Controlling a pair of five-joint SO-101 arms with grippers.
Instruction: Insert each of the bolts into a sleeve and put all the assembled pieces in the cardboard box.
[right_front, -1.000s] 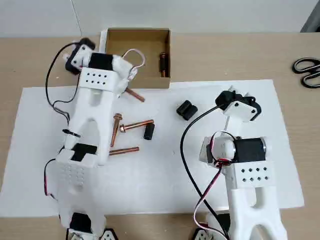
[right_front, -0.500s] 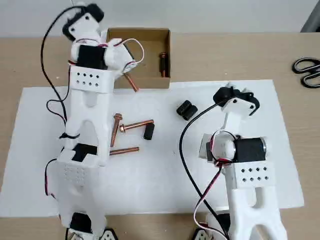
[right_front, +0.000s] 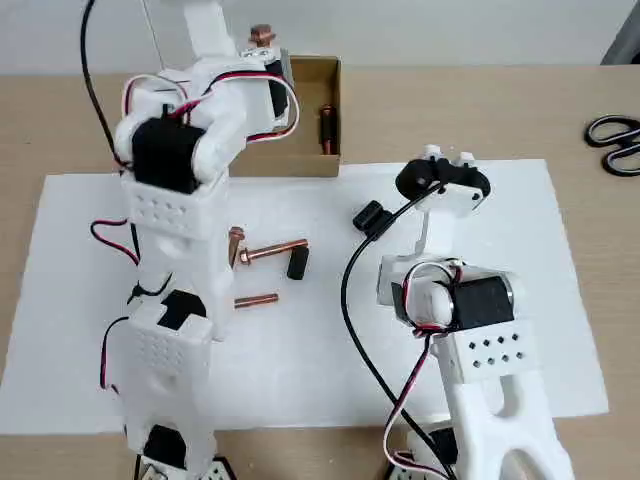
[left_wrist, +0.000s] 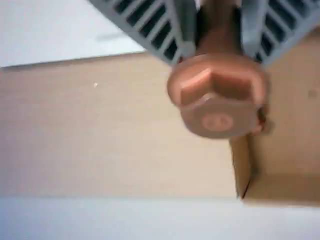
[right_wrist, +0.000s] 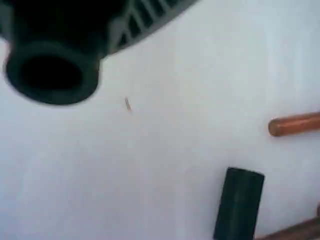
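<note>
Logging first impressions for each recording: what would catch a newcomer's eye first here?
The copper bolt clamped in the left fingers stands out, its hexagonal head toward the wrist camera, held high near a corner of the cardboard box. Next comes the black sleeve gripped in the right fingers above the white paper, where loose bolts and another sleeve lie.

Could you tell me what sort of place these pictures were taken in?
Probably a robotics lab or hobby workbench: two small robot arms stand at a wooden table, copper bolts and a black sleeve lie on a white sheet, and scissors lie off to the side.
</note>
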